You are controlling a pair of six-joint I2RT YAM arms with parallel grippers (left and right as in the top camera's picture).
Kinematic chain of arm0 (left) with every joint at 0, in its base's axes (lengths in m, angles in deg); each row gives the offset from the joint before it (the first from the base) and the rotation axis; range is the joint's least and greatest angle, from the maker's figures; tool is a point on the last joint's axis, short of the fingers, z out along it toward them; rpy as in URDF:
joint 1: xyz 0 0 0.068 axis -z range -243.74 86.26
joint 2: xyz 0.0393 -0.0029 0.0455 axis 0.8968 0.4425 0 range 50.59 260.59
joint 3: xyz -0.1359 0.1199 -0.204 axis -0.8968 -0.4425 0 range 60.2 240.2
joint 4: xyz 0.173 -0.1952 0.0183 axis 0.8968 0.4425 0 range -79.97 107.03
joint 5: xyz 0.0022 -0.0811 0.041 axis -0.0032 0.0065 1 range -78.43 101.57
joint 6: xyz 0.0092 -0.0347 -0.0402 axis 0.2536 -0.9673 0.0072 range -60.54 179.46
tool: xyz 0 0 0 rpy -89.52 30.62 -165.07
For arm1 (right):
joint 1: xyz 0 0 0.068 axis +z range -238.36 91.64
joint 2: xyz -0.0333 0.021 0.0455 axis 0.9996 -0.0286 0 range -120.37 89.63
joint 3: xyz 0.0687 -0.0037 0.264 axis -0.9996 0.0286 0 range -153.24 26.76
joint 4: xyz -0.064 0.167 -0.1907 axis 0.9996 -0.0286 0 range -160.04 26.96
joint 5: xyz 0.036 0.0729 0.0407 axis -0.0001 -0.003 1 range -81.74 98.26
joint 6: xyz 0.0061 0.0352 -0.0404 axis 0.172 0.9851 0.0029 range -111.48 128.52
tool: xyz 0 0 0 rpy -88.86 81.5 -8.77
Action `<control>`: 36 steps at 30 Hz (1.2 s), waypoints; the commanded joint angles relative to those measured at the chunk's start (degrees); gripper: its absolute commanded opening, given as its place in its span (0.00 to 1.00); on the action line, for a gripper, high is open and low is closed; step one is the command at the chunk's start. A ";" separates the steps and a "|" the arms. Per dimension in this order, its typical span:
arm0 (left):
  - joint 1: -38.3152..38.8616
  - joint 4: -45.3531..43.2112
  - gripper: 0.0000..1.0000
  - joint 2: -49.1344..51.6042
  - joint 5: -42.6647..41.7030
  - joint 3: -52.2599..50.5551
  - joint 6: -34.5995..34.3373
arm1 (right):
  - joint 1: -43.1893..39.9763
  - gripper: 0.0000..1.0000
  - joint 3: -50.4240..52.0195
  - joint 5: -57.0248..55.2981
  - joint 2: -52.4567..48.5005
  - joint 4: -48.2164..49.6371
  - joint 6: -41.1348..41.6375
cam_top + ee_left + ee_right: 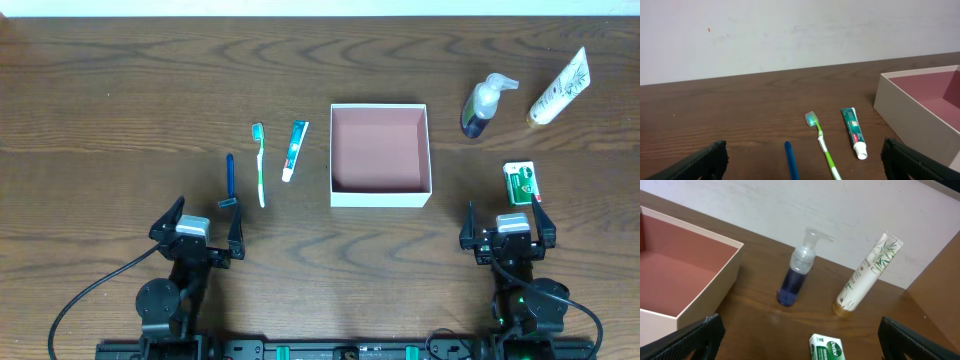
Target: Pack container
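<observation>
Fingers on both arms are spread wide and grip nothing. Those of the left gripper (205, 220) sit near the front edge of the desk (100, 100). The head of a blue razor (231, 178) lies just ahead of the right-hand finger and looks to meet its tip from overhead. Past the razor, a green toothbrush (260, 165) and a small toothpaste tube (294, 150) lie side by side. The right gripper (507, 220) has a green-and-white box (519, 183) just in front of it, not touching.

The container (380, 197) stands open at mid-desk with its pink inside showing, between the toothpaste tube and a blue pump bottle (480, 108). A cream tube (560, 88) is farther right; I cannot tell whether it stands or lies.

In the left wrist view the razor and toothbrush run off the bottom edge, and the container is cut at the right. The right wrist view crops the box's label and shows only part of the container.
</observation>
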State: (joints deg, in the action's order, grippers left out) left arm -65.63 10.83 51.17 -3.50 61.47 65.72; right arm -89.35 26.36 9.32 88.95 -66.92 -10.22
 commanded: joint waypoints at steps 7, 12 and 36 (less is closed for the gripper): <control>-0.31 1.92 0.98 -0.28 -0.98 -1.05 0.57 | -0.50 0.99 0.09 0.26 0.26 -0.24 -0.35; -0.31 1.92 0.98 -0.28 -0.98 -1.05 0.57 | -0.50 0.99 0.09 0.31 0.26 -0.22 -0.35; -0.28 1.95 0.98 -0.28 -0.98 -1.05 0.57 | -0.46 0.99 -1.31 19.82 0.13 7.39 45.16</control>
State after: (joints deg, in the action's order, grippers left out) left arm -65.63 10.83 51.17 -3.50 61.47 65.72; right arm -89.35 26.32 23.07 88.92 -60.71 37.12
